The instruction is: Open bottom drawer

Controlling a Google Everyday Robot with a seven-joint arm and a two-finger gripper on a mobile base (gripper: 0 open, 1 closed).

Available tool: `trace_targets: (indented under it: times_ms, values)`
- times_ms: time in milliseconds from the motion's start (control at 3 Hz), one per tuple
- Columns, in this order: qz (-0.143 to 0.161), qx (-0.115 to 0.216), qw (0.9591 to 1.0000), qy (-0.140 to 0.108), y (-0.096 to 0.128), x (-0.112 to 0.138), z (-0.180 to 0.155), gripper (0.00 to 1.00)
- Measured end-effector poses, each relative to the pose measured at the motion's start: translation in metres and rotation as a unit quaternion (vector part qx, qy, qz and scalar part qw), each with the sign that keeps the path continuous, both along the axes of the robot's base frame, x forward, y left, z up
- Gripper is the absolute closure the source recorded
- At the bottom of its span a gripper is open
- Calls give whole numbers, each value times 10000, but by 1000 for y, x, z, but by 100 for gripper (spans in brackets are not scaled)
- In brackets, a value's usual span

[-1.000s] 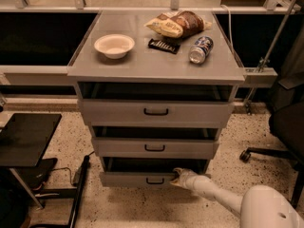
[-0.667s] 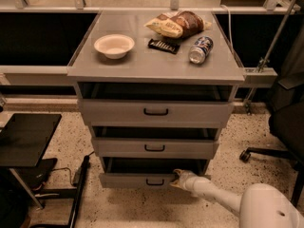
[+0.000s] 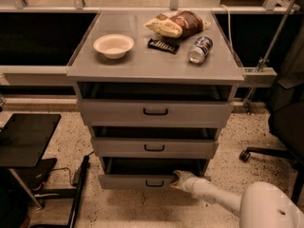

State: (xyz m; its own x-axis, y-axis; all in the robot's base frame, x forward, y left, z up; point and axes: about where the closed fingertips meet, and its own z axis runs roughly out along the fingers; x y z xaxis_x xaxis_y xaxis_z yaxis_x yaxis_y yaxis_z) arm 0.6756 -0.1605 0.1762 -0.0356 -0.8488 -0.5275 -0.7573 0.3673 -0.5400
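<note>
The bottom drawer (image 3: 128, 181) is the lowest of three grey drawers, with a small black handle (image 3: 155, 183). It stands pulled out a little, with a dark gap above its front. My gripper (image 3: 176, 180) sits at the top right edge of that drawer front, just right of the handle. My white arm (image 3: 223, 198) reaches in from the lower right. The middle drawer (image 3: 154, 147) and top drawer (image 3: 155, 112) above it also stand slightly pulled out.
The cabinet top (image 3: 95, 63) bears a white bowl (image 3: 113, 45), a chip bag (image 3: 178, 24), a dark snack bar (image 3: 163, 45) and a tipped can (image 3: 200, 49). A black stand (image 3: 26, 139) is at the left. An office chair (image 3: 285, 122) is at the right.
</note>
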Motion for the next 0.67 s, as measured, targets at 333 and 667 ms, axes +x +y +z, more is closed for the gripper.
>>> trace_targets:
  times_ms: [333, 667]
  values:
    - [15, -91, 10000, 3, -4, -8, -3, 100]
    - [15, -91, 10000, 3, -2, -7, 0, 100]
